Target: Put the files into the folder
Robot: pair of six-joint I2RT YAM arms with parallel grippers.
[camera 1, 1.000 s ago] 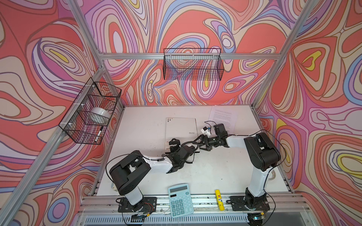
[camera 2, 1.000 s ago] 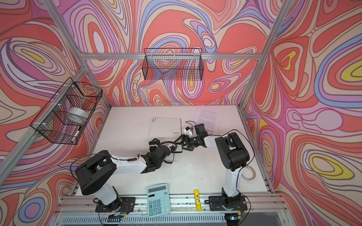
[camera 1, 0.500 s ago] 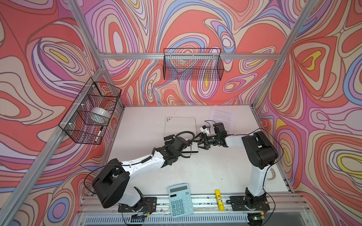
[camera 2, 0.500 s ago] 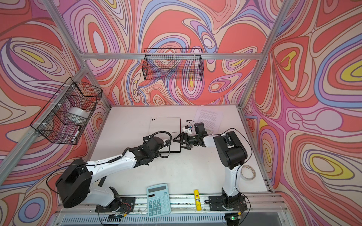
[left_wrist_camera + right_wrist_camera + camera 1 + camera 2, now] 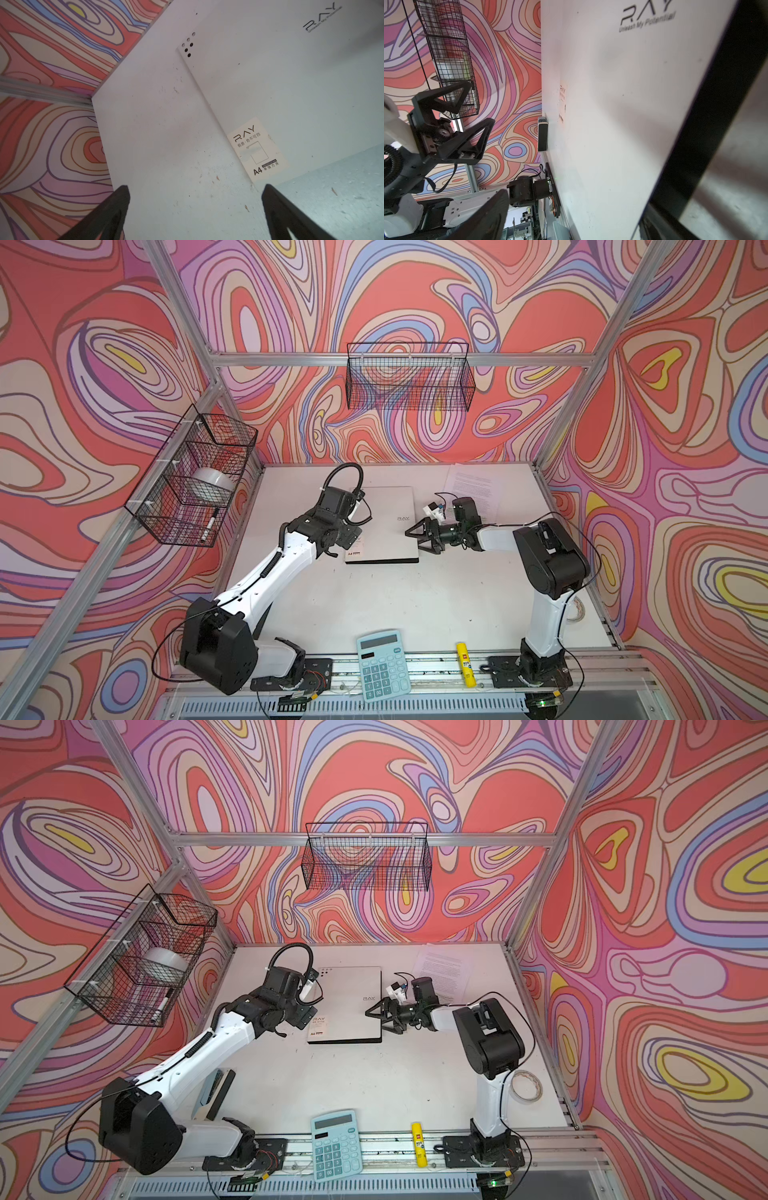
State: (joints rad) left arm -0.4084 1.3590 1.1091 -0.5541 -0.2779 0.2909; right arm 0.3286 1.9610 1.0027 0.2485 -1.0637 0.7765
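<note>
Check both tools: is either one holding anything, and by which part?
Nothing is held: the left tool and the right tool both stand open by the folder's side edges; the files lie apart.

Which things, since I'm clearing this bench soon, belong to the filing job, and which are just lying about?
Job: flat white folder marked RAY; white sheets of printed paper.
Lying about: pale blue plastic calculator; yellow glue stick; black wire basket on the back wall.
</note>
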